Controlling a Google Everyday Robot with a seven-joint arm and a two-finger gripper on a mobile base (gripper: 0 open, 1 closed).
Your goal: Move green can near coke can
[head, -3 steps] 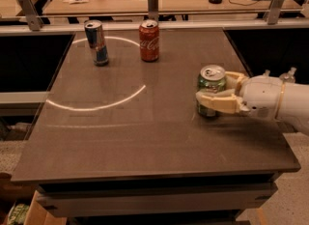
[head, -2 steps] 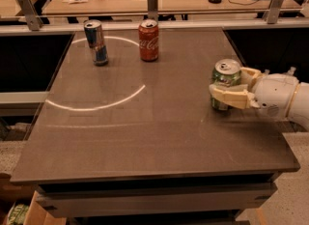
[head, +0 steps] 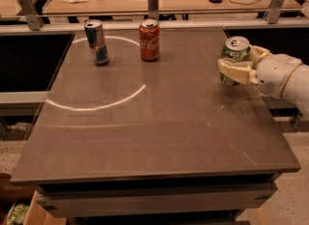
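Note:
The green can (head: 234, 54) has a silver top and stands upright at the right edge of the dark table (head: 154, 122), lifted slightly above it. My gripper (head: 237, 67) comes in from the right and is shut on the green can, its cream fingers (head: 233, 69) wrapped around the can's middle. The coke can (head: 149, 40) is red with white script and stands upright at the back of the table, well to the left of the green can.
A slim blue-silver can (head: 97, 42) stands left of the coke can at the table's back left. A pale ring of light lies on the tabletop. A metal rail (head: 154, 14) and a wooden desk with clutter lie behind.
My gripper has carried the green can farther back and to the right, lifting it. The coke can and slim can have not moved.

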